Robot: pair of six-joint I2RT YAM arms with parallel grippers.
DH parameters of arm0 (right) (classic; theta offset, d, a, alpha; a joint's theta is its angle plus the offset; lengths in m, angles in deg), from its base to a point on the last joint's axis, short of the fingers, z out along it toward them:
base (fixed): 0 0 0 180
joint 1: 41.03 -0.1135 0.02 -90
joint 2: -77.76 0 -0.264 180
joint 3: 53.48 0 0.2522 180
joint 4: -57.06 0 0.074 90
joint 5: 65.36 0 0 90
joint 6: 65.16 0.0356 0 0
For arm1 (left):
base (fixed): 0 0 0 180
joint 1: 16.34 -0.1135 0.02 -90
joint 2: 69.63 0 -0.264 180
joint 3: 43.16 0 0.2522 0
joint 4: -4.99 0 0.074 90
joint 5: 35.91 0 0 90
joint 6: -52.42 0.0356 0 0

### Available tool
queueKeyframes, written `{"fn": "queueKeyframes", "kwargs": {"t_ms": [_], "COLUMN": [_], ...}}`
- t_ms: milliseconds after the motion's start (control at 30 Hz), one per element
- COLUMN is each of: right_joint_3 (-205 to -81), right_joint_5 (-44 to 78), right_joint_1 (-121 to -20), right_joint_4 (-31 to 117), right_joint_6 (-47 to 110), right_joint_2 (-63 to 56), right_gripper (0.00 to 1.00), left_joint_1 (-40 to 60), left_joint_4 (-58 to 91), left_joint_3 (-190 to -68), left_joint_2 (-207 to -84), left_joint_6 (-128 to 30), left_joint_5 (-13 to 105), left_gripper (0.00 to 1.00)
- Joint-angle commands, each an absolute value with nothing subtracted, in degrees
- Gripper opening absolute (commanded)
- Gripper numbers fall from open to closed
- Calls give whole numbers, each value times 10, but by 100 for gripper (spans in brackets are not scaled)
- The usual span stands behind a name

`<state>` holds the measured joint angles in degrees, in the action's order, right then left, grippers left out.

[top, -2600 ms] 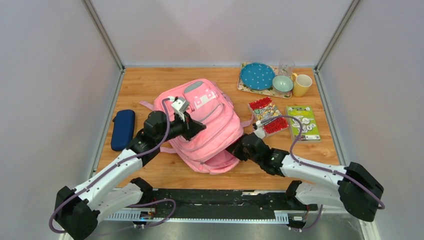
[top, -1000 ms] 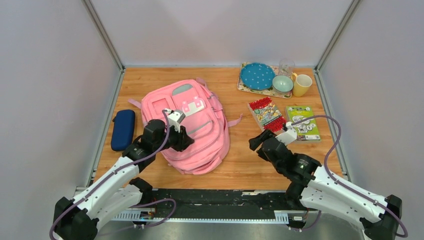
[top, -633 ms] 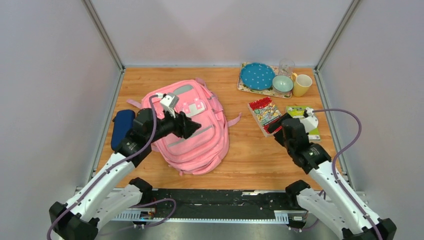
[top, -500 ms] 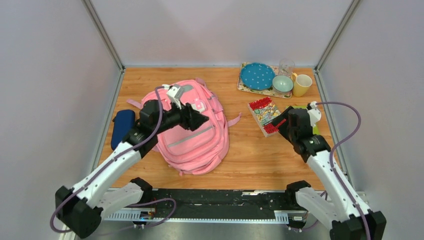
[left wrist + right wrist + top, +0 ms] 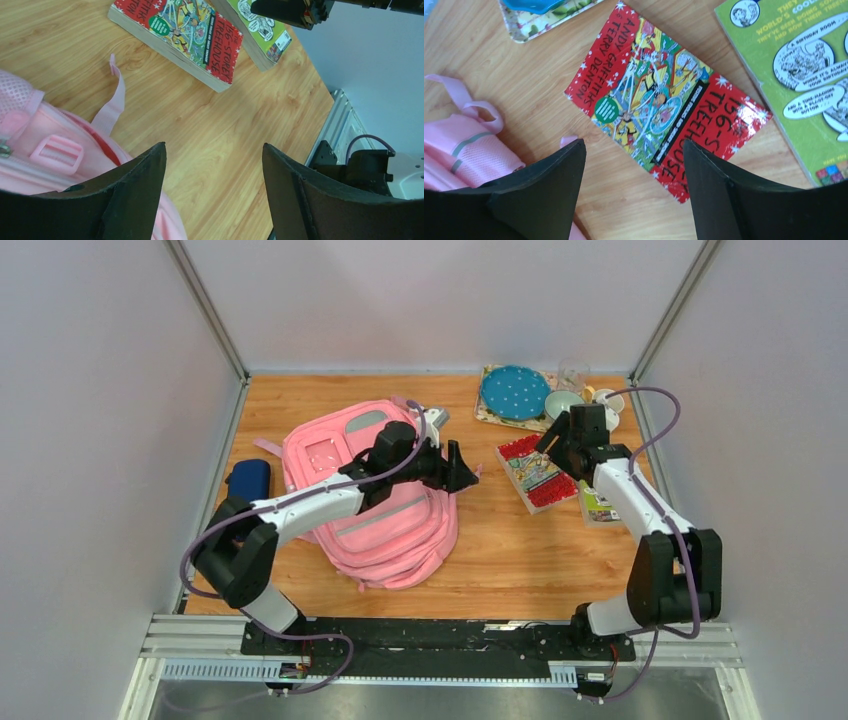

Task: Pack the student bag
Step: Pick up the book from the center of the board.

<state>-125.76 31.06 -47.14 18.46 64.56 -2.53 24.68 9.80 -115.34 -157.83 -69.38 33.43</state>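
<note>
The student bag (image 5: 385,515), a large pink backpack, lies flat on the left half of the wooden table. My left gripper (image 5: 466,473) reaches past the bag's right edge and stands open over bare wood, holding nothing. In the left wrist view the left gripper (image 5: 214,150) has the bag's corner (image 5: 35,150) and a loose pink strap (image 5: 112,102) to its left. My right gripper (image 5: 548,447) hovers open above the red book (image 5: 533,475). In the right wrist view the right gripper (image 5: 634,146) is empty, with the red book (image 5: 659,105) just beyond its tips.
A green book (image 5: 796,65) lies right of the red one, partly under my right arm in the top view. A tray (image 5: 487,412) with a blue plate (image 5: 513,392) and a bowl (image 5: 560,402) stands at the back right. A navy zip case (image 5: 243,482) lies left of the bag.
The left gripper has opened and stretched right, across the bag to its right edge. The right arm has swung back and away from me, to above the red book. The bag has shifted slightly.
</note>
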Motion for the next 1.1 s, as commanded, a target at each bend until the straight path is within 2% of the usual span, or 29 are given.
{"fn": "queueKeyframes", "kwargs": {"t_ms": [0,367,500,800,1067], "right_joint_3": [-1304,-1325,-1339,-1369,-1268], "right_joint_5": [325,287,215,181,130], "right_joint_1": [-460,-416,-393,-381,-381], "right_joint_4": [230,284,306,318,355], "right_joint_6": [590,543,530,523,555], "right_joint_2": [-73,-167,-209,-288,-251], "right_gripper": [74,76,75,74,69], "left_joint_1": [265,298,305,314,315], "left_joint_4": [47,46,59,85,107], "left_joint_3": [-1204,-1286,-1336,-1404,-1412], "left_joint_2": [-1637,-1757,-1802,-1882,-1934], "left_joint_6": [-715,-730,-737,-741,-752], "left_joint_5": [347,350,346,354,357], "left_gripper": [78,79,79,80,80]}}
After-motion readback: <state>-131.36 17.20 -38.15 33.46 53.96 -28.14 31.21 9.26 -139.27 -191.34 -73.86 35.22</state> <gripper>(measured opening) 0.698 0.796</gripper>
